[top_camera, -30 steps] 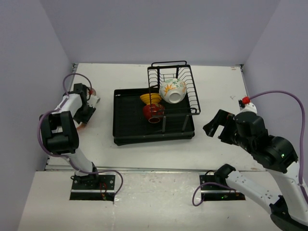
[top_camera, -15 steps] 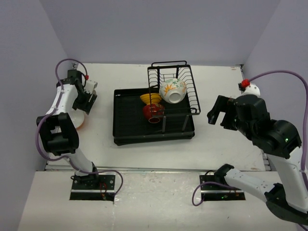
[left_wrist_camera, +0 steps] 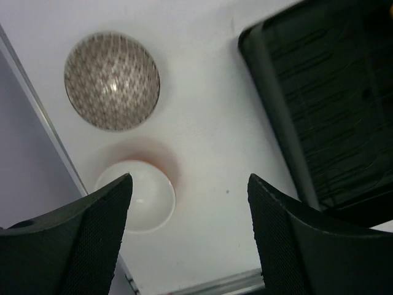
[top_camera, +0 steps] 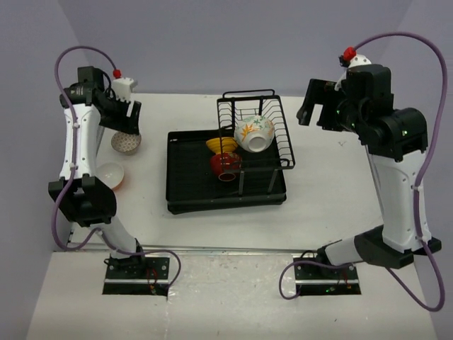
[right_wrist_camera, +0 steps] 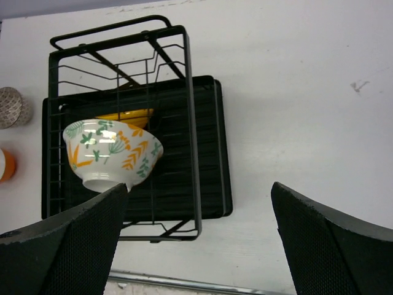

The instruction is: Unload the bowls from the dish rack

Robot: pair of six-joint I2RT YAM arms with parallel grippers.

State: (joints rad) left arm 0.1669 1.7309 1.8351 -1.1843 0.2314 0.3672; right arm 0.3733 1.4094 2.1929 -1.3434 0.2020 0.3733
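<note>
Left gripper [top_camera: 127, 117] is up high over the left side of the table, jaws spread wide with nothing between them; its wrist view looks straight down through the gap [left_wrist_camera: 189, 184]. Below it, two bowls are out on the table: the brown-patterned bowl [top_camera: 126, 143] [left_wrist_camera: 112, 81] and, just nearer the arm bases, the orange bowl [top_camera: 112, 175] [left_wrist_camera: 138, 195], the pair close but apart. Three are in the dish rack [top_camera: 191, 191] [right_wrist_camera: 221, 153]: the flowered bowl [top_camera: 253, 134] [right_wrist_camera: 112, 153] tipped on its side in the wire basket, the yellow bowl [top_camera: 221, 145] [right_wrist_camera: 126, 115] just left of it, the red bowl [top_camera: 226, 166] on the tray beside the yellow. Right gripper [top_camera: 315, 106] [right_wrist_camera: 196, 190] hangs high to the right of the rack, jaws fully apart, holding nothing
</note>
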